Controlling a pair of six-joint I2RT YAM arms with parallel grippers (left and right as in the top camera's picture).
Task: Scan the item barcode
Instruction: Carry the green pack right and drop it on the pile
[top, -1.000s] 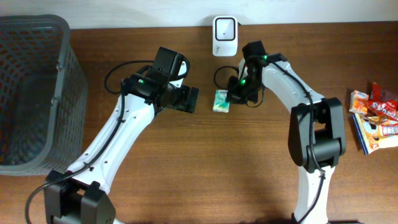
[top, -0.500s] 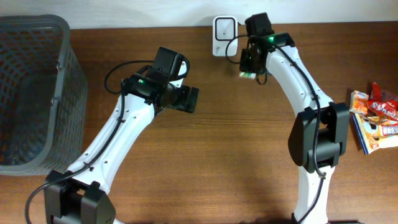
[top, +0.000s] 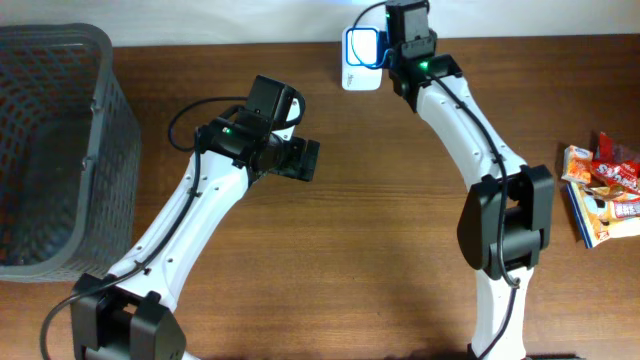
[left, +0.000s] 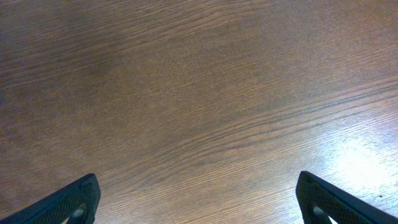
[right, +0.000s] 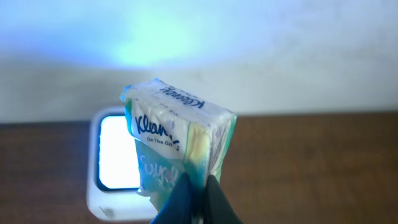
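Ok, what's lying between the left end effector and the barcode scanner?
Nothing: only bare wooden table between the left end effector and the scanner, seen in the overhead view.

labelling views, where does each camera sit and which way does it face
overhead: fixed above the table, looking down; both arms, basket, scanner show.
left wrist: on the left arm, facing the table; open left gripper at bottom corners.
right wrist: on the right arm, facing the wall; right gripper shut on tissue pack.
shared: overhead and right wrist both show the lit scanner.

Left pincer (top: 303, 160) wide open; right pincer (right: 196, 198) clamped, extended far forward.
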